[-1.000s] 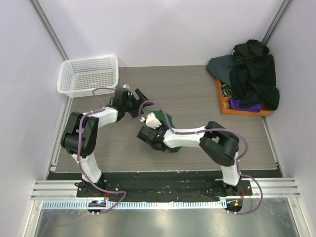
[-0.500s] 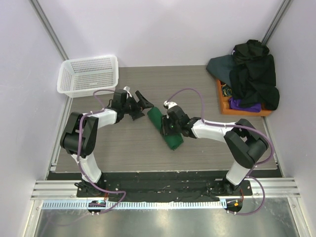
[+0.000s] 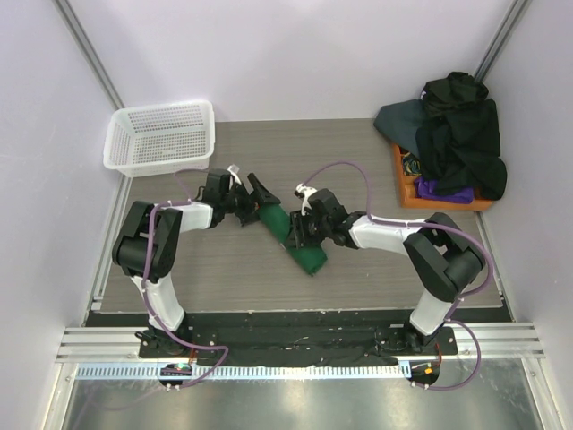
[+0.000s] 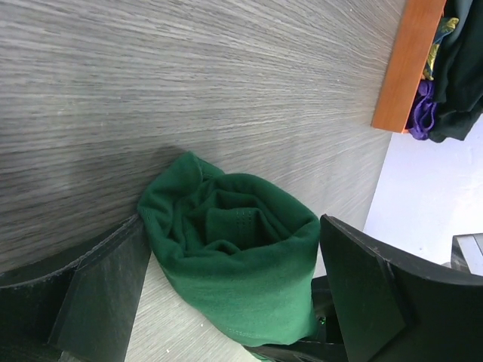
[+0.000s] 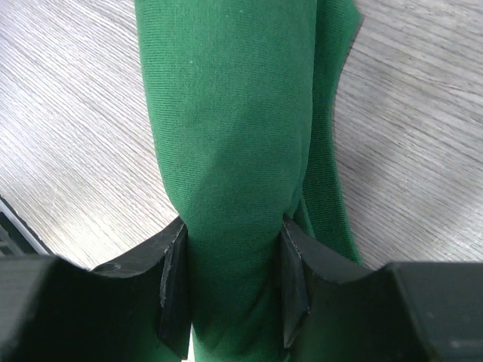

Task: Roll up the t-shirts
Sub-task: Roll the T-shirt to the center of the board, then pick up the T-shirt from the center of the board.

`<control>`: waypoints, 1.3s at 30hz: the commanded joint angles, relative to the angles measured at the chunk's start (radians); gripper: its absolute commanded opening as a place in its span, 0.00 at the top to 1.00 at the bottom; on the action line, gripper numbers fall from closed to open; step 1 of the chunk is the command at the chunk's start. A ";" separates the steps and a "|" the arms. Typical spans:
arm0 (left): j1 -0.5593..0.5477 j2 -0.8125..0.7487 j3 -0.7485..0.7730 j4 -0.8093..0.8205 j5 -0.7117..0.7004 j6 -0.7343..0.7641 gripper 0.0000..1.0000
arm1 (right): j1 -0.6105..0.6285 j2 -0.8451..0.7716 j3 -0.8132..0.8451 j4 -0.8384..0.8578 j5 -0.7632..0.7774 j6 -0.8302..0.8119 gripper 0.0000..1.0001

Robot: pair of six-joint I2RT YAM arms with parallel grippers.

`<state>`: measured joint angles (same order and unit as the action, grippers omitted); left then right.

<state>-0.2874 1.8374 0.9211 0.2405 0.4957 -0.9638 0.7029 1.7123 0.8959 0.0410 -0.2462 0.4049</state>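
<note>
the grey wood-grain bench [image 3: 358, 161] fills the cell floor between pale walls. the left arm [image 3: 148, 242] and the right arm [image 3: 421, 255] both reach in from the near edge toward the middle of the bench. at the far right corner a pile of t-shirts [image 3: 461, 134], black and dark slate with a bit of purple showing low down, lies heaped over an orange tray [image 3: 405, 190] and hangs past its edges. a white mesh basket [image 3: 161, 136] sits in the far left corner, well apart from everything else.

the green t-shirt [image 3: 300, 244] lies in the middle of the bench as a roll, set on a slant from its far-left end to its near-right end. in the left wrist view its open end faces the camera, layers curled inside.

the left fingers [image 4: 106, 294] stand spread wide on either side of that far-left end, one touching the cloth, the other just beside it, not clamping. the right fingers [image 5: 172, 290] are closed around the middle of the roll, pinching the green cloth between them.
</note>
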 commanded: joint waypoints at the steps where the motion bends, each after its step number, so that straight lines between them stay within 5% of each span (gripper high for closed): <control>1: 0.004 0.025 0.007 0.052 0.030 0.004 0.06 | 0.015 0.047 0.005 -0.196 -0.005 -0.044 0.63; 6: 0.004 0.028 -0.001 0.049 0.020 0.013 0.16 | 0.046 0.050 0.061 -0.294 0.126 -0.090 0.63; 15: 0.001 -0.021 -0.135 0.231 -0.020 -0.010 0.63 | 0.115 0.083 0.141 -0.366 0.294 -0.140 0.59; 16: 0.002 -0.029 -0.154 0.261 -0.031 -0.022 0.67 | 0.121 0.081 0.140 -0.365 0.300 -0.141 0.55; 17: 0.002 -0.035 -0.192 0.296 -0.055 -0.029 0.69 | 0.121 0.075 0.140 -0.365 0.309 -0.138 0.37; 21: 0.002 -0.049 -0.263 0.407 -0.085 -0.046 0.84 | 0.122 0.043 0.130 -0.365 0.318 -0.127 0.18; 30: -0.001 -0.075 -0.340 0.491 -0.118 -0.052 0.94 | 0.118 -0.120 0.071 -0.368 0.340 -0.063 0.01; 39: -0.009 -0.110 -0.341 0.442 -0.147 -0.032 0.94 | 0.057 -0.439 -0.046 -0.357 0.314 0.081 0.00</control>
<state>-0.2901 1.7706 0.5823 0.6914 0.3927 -1.0340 0.7879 1.3975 0.8974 -0.3302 0.0666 0.3901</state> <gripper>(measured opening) 0.228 0.996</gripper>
